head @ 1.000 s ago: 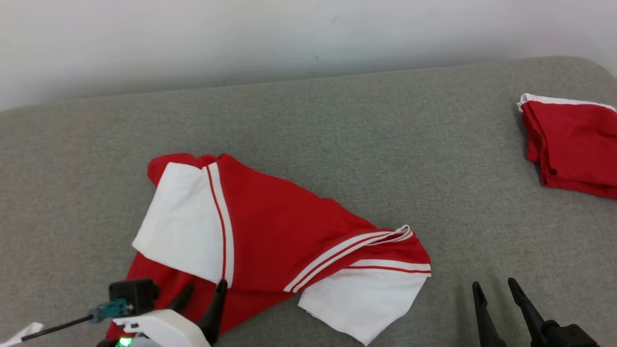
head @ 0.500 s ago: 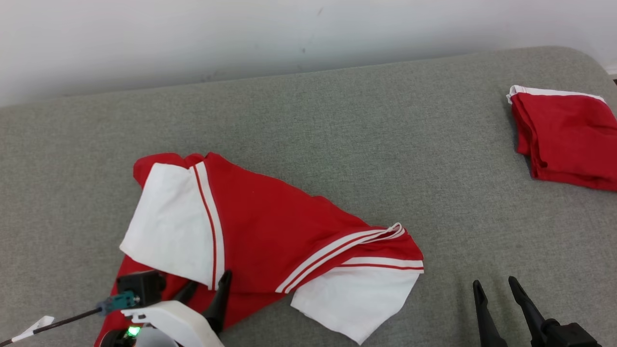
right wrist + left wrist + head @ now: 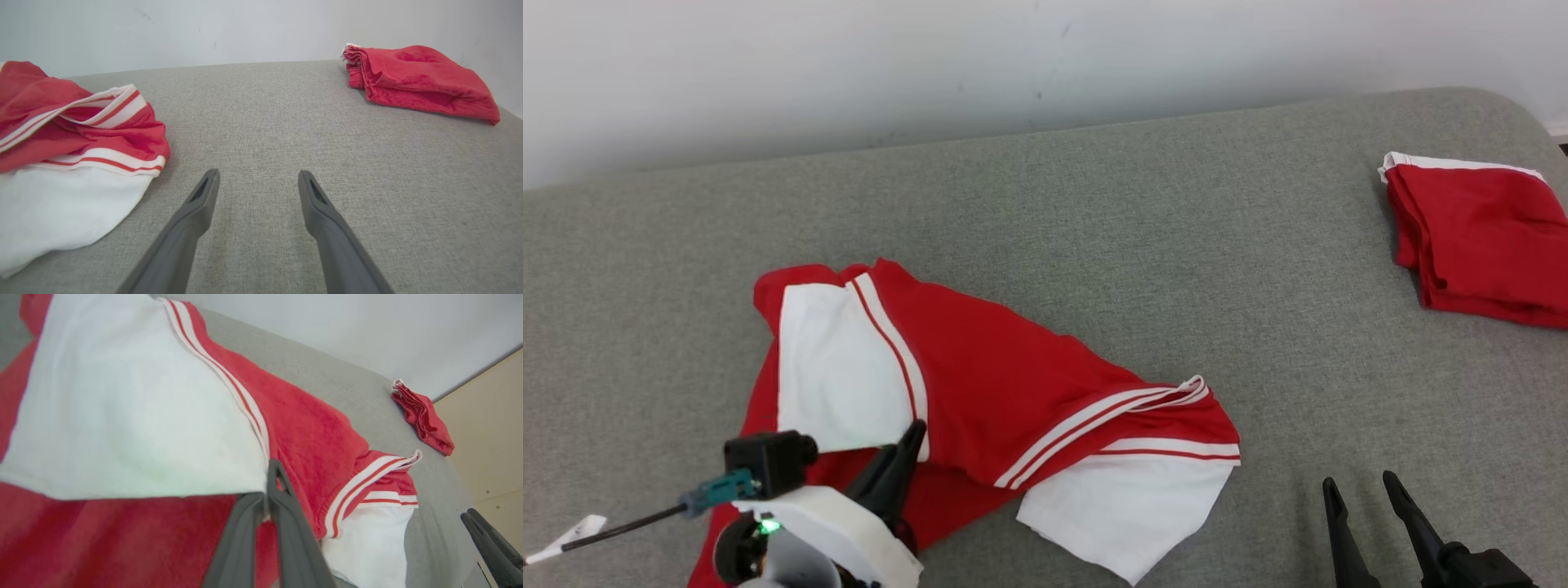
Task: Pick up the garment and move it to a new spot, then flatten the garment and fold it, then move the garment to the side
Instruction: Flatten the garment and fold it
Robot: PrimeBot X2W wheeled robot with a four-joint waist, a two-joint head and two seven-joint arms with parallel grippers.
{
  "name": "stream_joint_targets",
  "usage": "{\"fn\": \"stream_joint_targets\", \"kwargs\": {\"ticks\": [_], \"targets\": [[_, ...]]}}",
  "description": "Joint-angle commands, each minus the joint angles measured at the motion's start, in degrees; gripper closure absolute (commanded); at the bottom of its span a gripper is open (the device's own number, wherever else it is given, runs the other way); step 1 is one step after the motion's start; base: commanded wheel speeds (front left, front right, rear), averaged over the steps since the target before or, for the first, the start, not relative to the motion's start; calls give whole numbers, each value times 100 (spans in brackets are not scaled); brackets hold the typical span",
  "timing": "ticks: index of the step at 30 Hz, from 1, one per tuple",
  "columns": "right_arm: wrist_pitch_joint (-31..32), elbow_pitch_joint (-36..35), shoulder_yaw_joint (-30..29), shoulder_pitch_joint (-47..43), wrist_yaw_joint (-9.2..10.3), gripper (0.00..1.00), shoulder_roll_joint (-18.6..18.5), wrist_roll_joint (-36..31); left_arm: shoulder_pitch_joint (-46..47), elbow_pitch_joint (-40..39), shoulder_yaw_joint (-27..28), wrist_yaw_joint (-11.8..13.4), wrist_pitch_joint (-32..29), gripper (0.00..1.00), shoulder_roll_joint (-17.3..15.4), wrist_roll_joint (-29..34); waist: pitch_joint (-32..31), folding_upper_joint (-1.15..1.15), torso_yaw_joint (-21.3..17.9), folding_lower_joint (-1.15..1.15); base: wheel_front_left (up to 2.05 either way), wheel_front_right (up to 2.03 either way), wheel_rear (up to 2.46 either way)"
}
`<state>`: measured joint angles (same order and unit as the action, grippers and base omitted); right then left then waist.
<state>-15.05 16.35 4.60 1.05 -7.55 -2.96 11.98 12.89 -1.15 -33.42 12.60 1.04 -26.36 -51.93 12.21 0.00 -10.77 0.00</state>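
The left gripper (image 3: 908, 437) pinches its jaws on the white panel's hem of the crumpled red-and-white knit garment (image 3: 1013, 376) — stripe-ribbed, lying left of centre on the grey woven padded surface (image 3: 1176, 204). The right gripper (image 3: 1359, 483) holds its jaws spread — farther right lies a folded red cloth (image 3: 1478, 229).

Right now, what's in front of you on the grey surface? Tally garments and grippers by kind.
loose garment: 1
folded garment: 1
grippers: 2, left gripper and right gripper
total: 4
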Motion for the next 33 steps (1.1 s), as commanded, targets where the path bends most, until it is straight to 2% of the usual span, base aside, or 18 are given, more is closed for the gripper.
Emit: {"fn": "stream_joint_targets", "kwargs": {"ticks": [1,7,12,17,23,28,32,33], "targets": [[-15,-13,-19,-20,13,0,-1,-58,15,-185,76,1,-13,100,-74,-85,-2,0,2,0,0,0,0],[-15,-26,7,91,13,0,-2,-12,438,-1129,291,-33,-429,100,-340,-263,102,0,-38,0,0,0,0],[-15,-43,175,321,13,0,-2,195,1657,-927,250,-57,-1164,100,-622,66,367,0,-313,0,0,0,0],[-15,-72,313,525,13,0,2,473,3080,-157,246,-139,-1845,100,-819,407,723,0,-758,0,0,0,0],[-15,-27,524,685,13,0,3,806,4485,1007,18,-457,-2196,100,-865,973,1153,0,-1266,0,0,0,0],[-15,-32,733,830,13,0,4,1058,5356,1951,-358,-795,-2015,100,-816,1644,1449,0,-1633,0,0,0,0],[-15,-31,832,890,13,0,1,1149,5807,2743,-573,-893,-1600,100,-797,2177,1603,0,-1829,0,0,0,0],[-15,-31,837,898,13,0,3,1167,5889,2900,-645,-937,-1480,89,-800,2287,1622,0,-1856,0,0,0,0]]}}
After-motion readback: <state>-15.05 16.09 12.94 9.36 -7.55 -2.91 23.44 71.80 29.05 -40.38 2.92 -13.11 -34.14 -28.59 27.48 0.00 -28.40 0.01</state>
